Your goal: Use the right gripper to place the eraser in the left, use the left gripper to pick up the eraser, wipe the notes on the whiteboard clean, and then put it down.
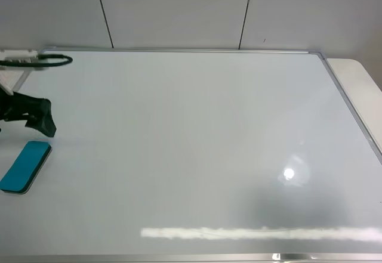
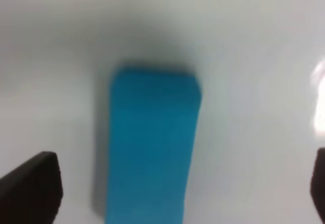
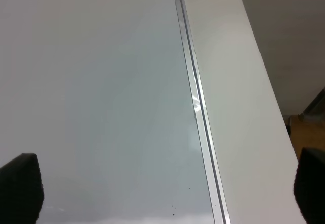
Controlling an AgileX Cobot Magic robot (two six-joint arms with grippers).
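- eraser [image 1: 25, 166] flat on whiteboard [image 1: 191, 155], near its left edge
- left gripper [image 1: 42, 123] just above it, fingers spread, released
- right gripper [image 3: 162, 193] fingers apart over board's right frame

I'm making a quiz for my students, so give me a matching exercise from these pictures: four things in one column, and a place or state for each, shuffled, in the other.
1. teal-blue rounded block eraser
2. black two-fingered left pincer
3. black right pincer
4. large glossy white whiteboard

A. open, over the board's right frame edge
B. lying flat near the board's left edge
C. no red marks visible on it
D. open, hovering above the eraser

Pairs: 1-B, 2-D, 3-A, 4-C
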